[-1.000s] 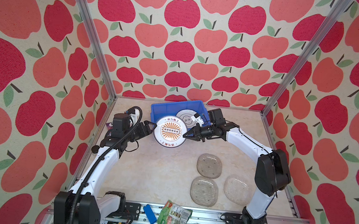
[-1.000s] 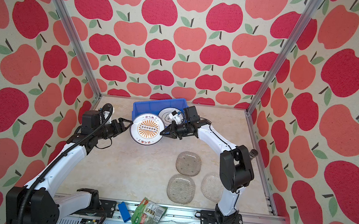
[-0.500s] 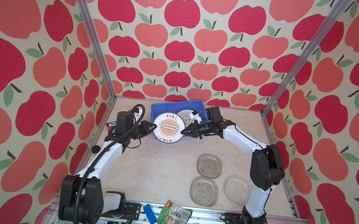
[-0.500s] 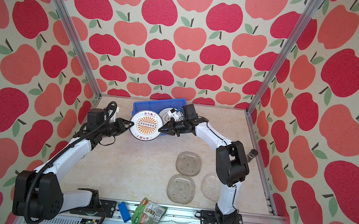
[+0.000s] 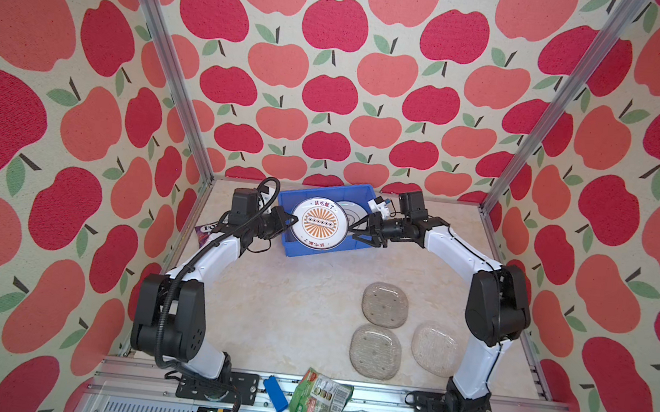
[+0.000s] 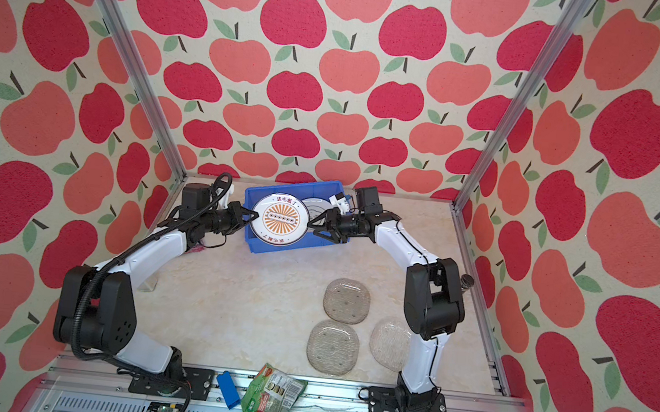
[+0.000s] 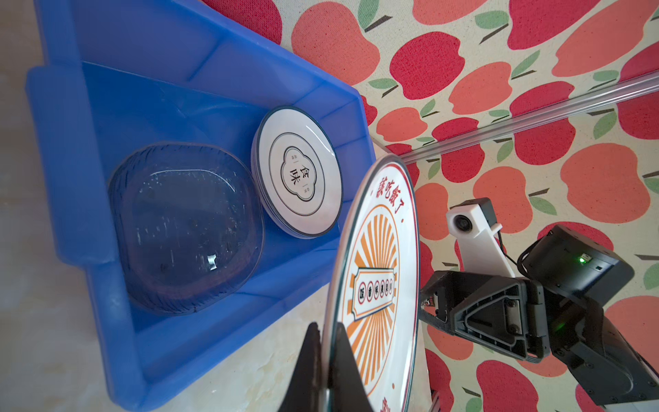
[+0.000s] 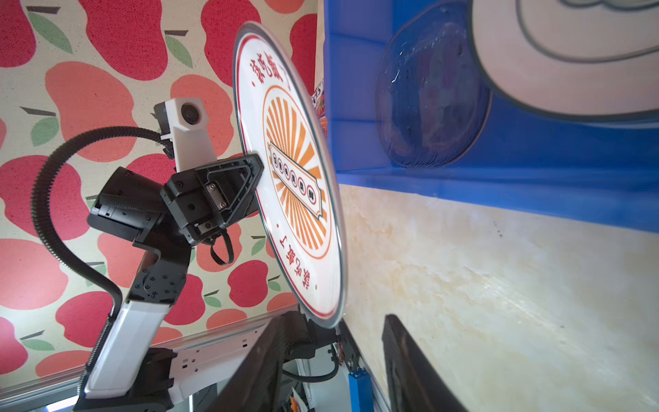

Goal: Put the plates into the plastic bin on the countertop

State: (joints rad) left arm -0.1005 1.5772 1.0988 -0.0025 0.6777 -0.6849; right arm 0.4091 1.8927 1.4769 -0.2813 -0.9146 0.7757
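Observation:
A round white plate (image 5: pixel 318 223) (image 6: pixel 281 219) with an orange sunburst hangs above the front of the blue plastic bin (image 5: pixel 317 254) (image 6: pixel 273 250). My left gripper (image 5: pixel 291 220) (image 7: pixel 326 356) is shut on its rim. On the plate's opposite side my right gripper (image 5: pixel 352 232) (image 8: pixel 335 321) stands open, its fingers apart on either side of the edge. Inside the bin lie a glass plate (image 7: pixel 185 228) and a stack of white plates (image 7: pixel 297 174) with Chinese characters. Three glass plates (image 5: pixel 385 305) (image 5: pixel 375 350) (image 5: pixel 435 347) rest on the countertop (image 5: pixel 289 294).
A green snack packet (image 5: pixel 318 398) and a small blue block (image 5: pixel 274 393) lie on the front rail. A purple packet (image 5: pixel 209 230) sits by the left wall under my left arm. Apple-patterned walls and aluminium posts close in the sides.
The sunburst plate moved back over the bin. My left gripper closed on its rim, then my right gripper opened and let go of the other edge.

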